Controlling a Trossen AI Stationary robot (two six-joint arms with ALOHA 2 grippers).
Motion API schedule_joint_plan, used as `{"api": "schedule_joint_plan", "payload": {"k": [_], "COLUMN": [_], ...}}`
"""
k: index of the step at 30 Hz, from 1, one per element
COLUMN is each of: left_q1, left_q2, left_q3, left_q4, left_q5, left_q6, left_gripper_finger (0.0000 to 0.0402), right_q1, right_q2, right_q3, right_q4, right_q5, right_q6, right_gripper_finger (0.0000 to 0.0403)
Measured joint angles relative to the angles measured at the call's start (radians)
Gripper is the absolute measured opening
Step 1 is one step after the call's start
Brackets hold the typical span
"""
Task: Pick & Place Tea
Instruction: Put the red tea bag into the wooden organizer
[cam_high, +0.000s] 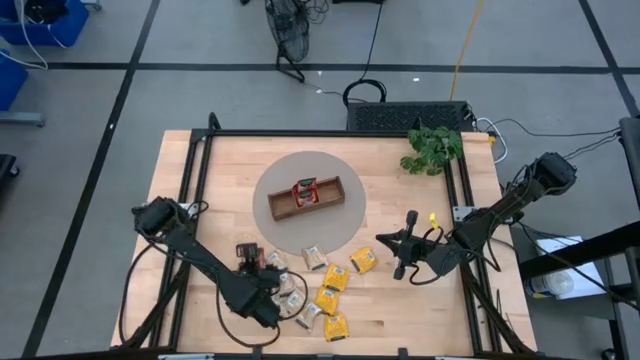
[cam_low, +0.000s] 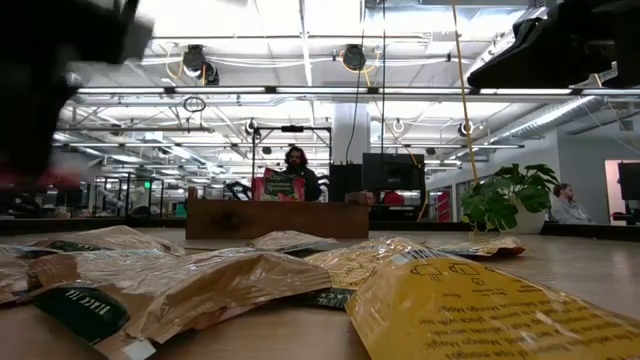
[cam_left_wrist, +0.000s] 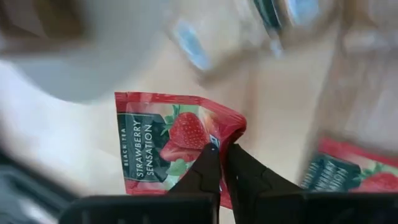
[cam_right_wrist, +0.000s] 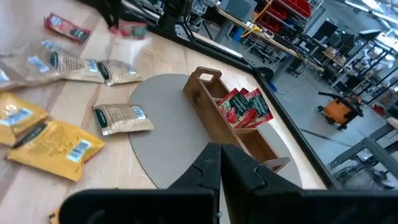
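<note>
Now — red tea sachet (cam_left_wrist: 174, 146) pinched between left jaws.

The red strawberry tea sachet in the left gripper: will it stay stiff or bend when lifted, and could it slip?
The red strawberry tea sachet, pinched at one corner by the shut left gripper, already creases there, so it will probably flop. It looks flat and thin, so likely light. Its glossy printed wrapper may be slippery, and a corner pinch could let it swing.

We see glossy, crinkled foil-like tea sachets (cam_right_wrist: 123, 118), a smooth matt wooden tray (cam_right_wrist: 205, 93), a pale wood-grain table (cam_high: 400, 200), and a matt grey mat (cam_high: 290, 175).
</note>
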Motion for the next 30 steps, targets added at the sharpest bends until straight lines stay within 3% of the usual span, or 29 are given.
{"api": "schedule_joint_plan", "payload": {"k": [3,5,10,13,16,20,26,30], "left_q1": [0.014,0.032,0.112,0.172,0.223,0.277,0.310,0.309], "left_q2": [0.005,0.002,0.002,0.002,0.002,0.002,0.001,0.000], "left_q3": [0.089,0.127,0.123,0.112,0.105,0.105,0.105,0.105], "left_q4": [-0.066,-0.045,0.053,0.153,0.240,0.296,0.374,0.395], "left_q5": [-0.177,-0.321,-0.624,-0.750,-0.807,-0.836,-0.840,-0.832], "left_q6": [0.076,0.169,0.471,0.654,0.839,0.972,1.091,1.112], "left_gripper_finger": [0.0012,0.0012,0.0011,0.0012,0.0013,0.0010,0.0010,0.0010], "right_q1": [-0.032,-0.074,-0.223,-0.319,-0.434,-0.597,-0.804,-0.876], "right_q2": [0.000,0.000,0.033,0.076,0.134,0.235,0.407,0.491], "right_q3": [-0.005,-0.031,-0.153,-0.202,-0.205,-0.142,0.016,0.132], "right_q4": [0.007,0.067,0.451,0.679,0.821,0.844,0.843,0.845], "right_q5": [-0.017,-0.081,-0.321,-0.429,-0.582,-0.806,-1.164,-1.366], "right_q6": [0.060,0.080,0.073,0.072,0.095,0.180,0.340,0.430], "right_gripper_finger": [0.0000,0.0000,0.0000,0.0000,0.0007,0.0048,0.0128,0.0155]}}
